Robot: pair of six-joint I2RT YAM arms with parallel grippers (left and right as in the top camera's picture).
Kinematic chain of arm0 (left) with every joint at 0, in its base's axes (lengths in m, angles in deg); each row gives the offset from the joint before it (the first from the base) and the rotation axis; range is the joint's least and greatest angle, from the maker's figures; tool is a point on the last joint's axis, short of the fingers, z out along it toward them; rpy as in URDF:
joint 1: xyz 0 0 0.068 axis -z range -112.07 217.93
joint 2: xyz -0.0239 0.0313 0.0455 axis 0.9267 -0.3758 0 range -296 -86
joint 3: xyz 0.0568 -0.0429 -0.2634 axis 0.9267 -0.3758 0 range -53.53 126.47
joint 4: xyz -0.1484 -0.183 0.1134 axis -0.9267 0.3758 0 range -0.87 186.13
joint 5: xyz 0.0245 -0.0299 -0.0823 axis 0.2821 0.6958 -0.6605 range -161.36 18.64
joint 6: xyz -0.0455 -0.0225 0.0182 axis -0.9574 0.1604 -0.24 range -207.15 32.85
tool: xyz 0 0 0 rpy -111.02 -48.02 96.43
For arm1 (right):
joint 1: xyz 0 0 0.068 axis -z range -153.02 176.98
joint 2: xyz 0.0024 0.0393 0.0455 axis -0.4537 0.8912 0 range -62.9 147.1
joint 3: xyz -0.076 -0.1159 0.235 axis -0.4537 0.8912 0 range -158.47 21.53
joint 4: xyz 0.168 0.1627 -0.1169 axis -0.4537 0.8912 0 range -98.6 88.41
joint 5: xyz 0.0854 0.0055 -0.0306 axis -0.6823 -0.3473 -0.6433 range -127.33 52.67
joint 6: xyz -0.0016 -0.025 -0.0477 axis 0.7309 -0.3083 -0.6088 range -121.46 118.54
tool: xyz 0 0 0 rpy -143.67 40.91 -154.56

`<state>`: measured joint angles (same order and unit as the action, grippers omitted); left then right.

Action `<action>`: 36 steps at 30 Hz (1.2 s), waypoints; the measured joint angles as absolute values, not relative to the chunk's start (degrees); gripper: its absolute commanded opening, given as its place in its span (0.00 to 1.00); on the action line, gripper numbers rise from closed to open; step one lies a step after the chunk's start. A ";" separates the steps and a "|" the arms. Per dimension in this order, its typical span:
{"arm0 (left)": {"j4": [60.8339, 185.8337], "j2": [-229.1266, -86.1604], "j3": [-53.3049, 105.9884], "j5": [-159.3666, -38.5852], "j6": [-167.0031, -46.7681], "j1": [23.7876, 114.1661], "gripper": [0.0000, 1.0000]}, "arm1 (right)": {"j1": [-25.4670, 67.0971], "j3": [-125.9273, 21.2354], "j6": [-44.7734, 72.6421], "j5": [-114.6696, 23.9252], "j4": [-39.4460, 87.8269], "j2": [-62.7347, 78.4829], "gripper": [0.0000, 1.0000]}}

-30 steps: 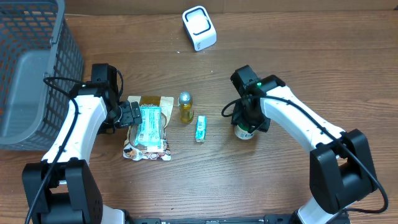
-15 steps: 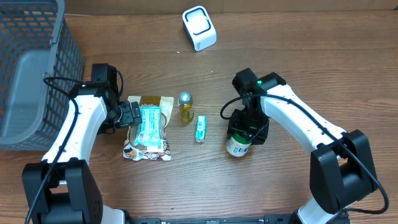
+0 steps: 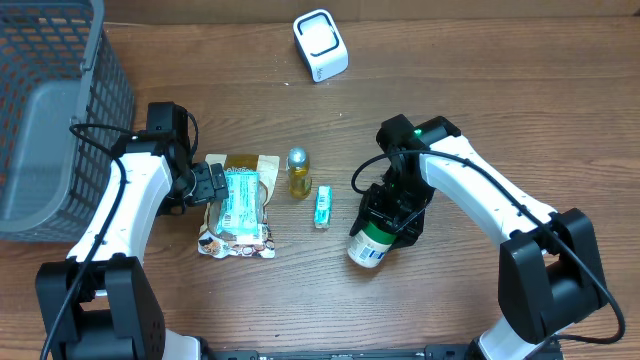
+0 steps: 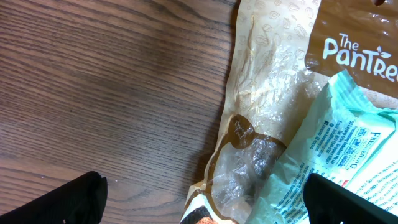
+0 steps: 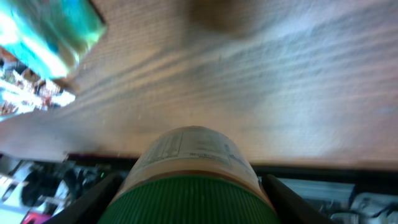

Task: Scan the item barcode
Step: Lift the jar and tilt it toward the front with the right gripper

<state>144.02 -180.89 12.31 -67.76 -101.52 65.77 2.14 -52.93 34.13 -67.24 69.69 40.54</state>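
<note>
Since 1 second ago, my right gripper [image 3: 392, 218] has swung the jar [image 3: 367, 249] toward the table's near edge. The cylinder now hangs tilted, clamped around its ribbed green lid, with the pale printed label pointing away. It is well apart from the white, rounded scanner [image 3: 320, 45]. My left gripper [image 3: 212, 186] hasn't moved, its jaws spread wide at the crinkly brown-and-clear bag [image 3: 240, 205] on the wood-grain table [image 3: 470, 90].

A grey basket [image 3: 105, 90] stands left of a brown snack bag [image 3: 250, 163], small bottle [image 3: 297, 172] and teal pack [image 3: 323, 206].
</note>
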 measured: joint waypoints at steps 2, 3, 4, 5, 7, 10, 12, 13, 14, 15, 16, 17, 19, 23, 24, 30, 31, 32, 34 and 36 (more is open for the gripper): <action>144.02 -180.89 12.31 -67.76 -101.52 65.77 1.00 | 2.14 -52.93 34.15 -68.84 70.60 40.56 0.37; 144.02 -180.89 12.31 -67.76 -101.52 65.80 1.00 | 2.16 -52.93 34.13 -69.54 71.06 40.56 0.37; 144.02 -180.89 12.31 -67.76 -101.52 65.77 1.00 | 2.14 -52.93 34.13 -70.21 71.43 40.54 0.37; 144.02 -180.89 12.31 -67.76 -101.52 65.77 1.00 | 2.14 -52.93 34.15 -70.87 71.78 40.56 0.36; 144.02 -180.89 12.31 -67.76 -101.52 65.77 1.00 | 2.14 -52.93 34.11 -71.74 72.35 40.54 0.35; 144.02 -180.89 12.31 -67.76 -101.52 65.80 0.99 | 2.14 -52.93 34.15 -73.23 72.85 40.56 0.34; 144.02 -180.89 12.31 -67.76 -101.52 65.80 1.00 | 2.14 -52.93 34.15 -73.95 73.05 40.56 0.34; 144.02 -180.89 12.31 -67.76 -101.52 65.80 1.00 | 2.14 -52.93 34.13 -74.26 73.10 40.54 0.34; 144.02 -180.89 12.31 -67.76 -101.52 65.77 1.00 | 2.14 -52.93 34.13 -74.63 73.05 40.56 0.34; 144.02 -180.89 12.31 -67.76 -101.52 65.77 1.00 | 2.14 -52.93 34.15 -75.09 73.07 40.56 0.34; 144.02 -180.89 12.31 -67.76 -101.52 65.77 0.99 | 2.14 -52.93 34.13 -75.44 73.07 40.54 0.34; 144.02 -180.89 12.31 -67.76 -101.52 65.77 0.99 | 2.14 -52.93 34.13 -75.83 73.05 40.56 0.34; 144.02 -180.89 12.31 -67.74 -101.52 65.77 1.00 | 2.14 -52.93 34.13 -76.64 73.16 40.56 0.34; 144.02 -180.89 12.31 -67.76 -101.52 65.77 1.00 | 2.14 -52.93 34.17 -78.67 73.71 40.56 0.34; 144.02 -180.89 12.31 -67.76 -101.52 65.77 1.00 | 2.14 -52.93 34.13 -79.04 73.88 40.54 0.34; 144.02 -180.89 12.31 -67.76 -101.52 65.77 1.00 | 2.14 -52.93 34.13 -80.24 74.87 40.54 0.34; 144.02 -180.89 12.31 -67.76 -101.52 65.77 1.00 | 2.14 -52.93 34.17 -80.49 75.08 40.54 0.34; 144.02 -180.89 12.31 -67.76 -101.52 65.77 1.00 | 2.14 -52.93 34.15 -80.81 75.43 40.56 0.34; 144.02 -180.89 12.31 -67.76 -101.52 65.77 1.00 | 2.14 -52.93 34.13 -81.75 75.89 40.54 0.34; 144.02 -180.89 12.31 -67.76 -101.52 65.77 1.00 | 2.14 -52.93 34.15 -82.85 76.02 40.54 0.34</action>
